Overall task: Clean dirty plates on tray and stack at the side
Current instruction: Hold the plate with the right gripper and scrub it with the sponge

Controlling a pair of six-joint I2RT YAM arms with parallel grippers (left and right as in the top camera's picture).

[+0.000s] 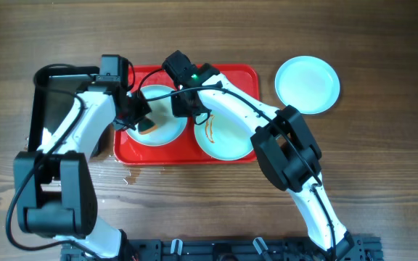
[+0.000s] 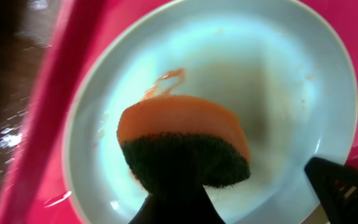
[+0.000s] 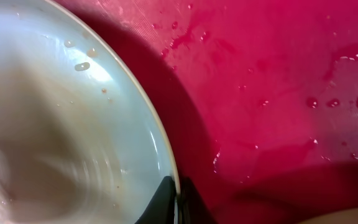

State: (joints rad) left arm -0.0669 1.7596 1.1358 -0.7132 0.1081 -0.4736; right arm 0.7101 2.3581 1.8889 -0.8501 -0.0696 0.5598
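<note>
one clean plate (image 1: 308, 84) sitting on table (image 1: 383, 181), right of tray (image 1: 245, 76); left plate (image 1: 167, 129) and streaked right plate (image 1: 231, 141) lying on tray. left gripper (image 1: 142, 116) clamping sponge (image 2: 182, 134) over left plate; right gripper (image 3: 178, 199) pinching its rim. scrubbing needing flat sponge contact, firm rim hold.

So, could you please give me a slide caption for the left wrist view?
Left gripper holds an orange-and-green sponge over a smeared plate on the red tray.
</note>
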